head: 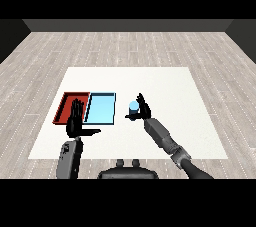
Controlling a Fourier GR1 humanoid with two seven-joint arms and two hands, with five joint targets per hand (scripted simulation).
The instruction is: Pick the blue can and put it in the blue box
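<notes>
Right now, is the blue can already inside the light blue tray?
No, the blue can stands on the white table right of the light blue tray, at the right hand.

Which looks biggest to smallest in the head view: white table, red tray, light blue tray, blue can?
1. White table
2. Red tray and light blue tray: alike, so no ranking between them
3. Blue can
</notes>
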